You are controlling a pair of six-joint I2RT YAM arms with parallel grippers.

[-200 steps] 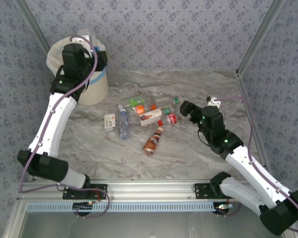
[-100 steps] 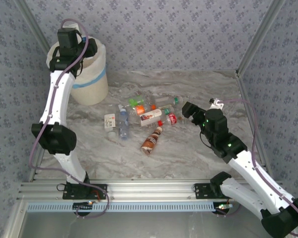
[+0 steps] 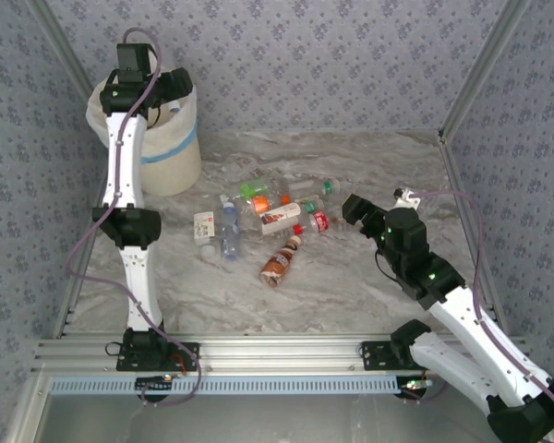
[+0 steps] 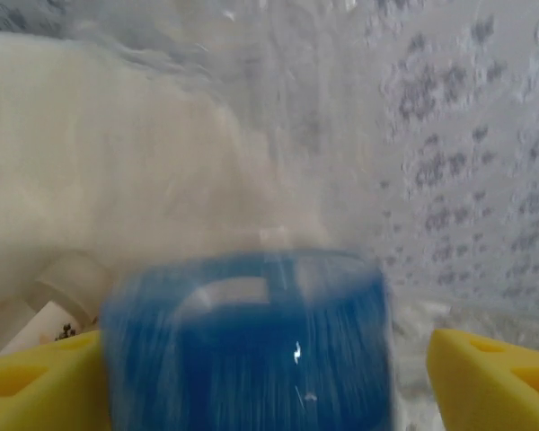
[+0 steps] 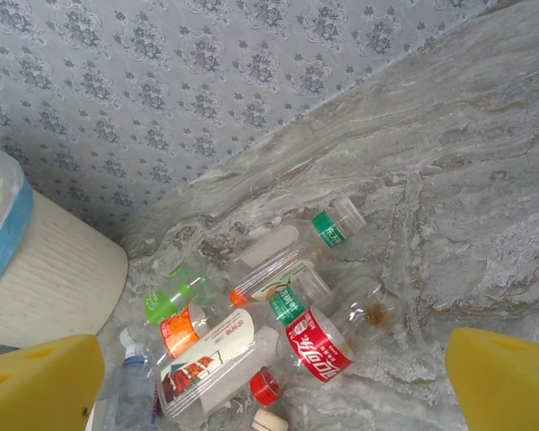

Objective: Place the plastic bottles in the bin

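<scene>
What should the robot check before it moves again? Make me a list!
1. Left tool above the bin: ok.
2. Blue bottle free of the left tool: cannot tell. It is blurred, though a gap shows on one side.
3. Right tool open: ok.
4. Right tool facing the bottle pile: ok.
5. Bin upright: ok.
6. Table cleared of bottles: not ok.

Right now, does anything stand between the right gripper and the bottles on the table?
Nothing visible does. The right gripper hangs open beside the plastic bottles. The red-labelled bottle, nearest to it, lies on the bare table with no object between them.
</scene>
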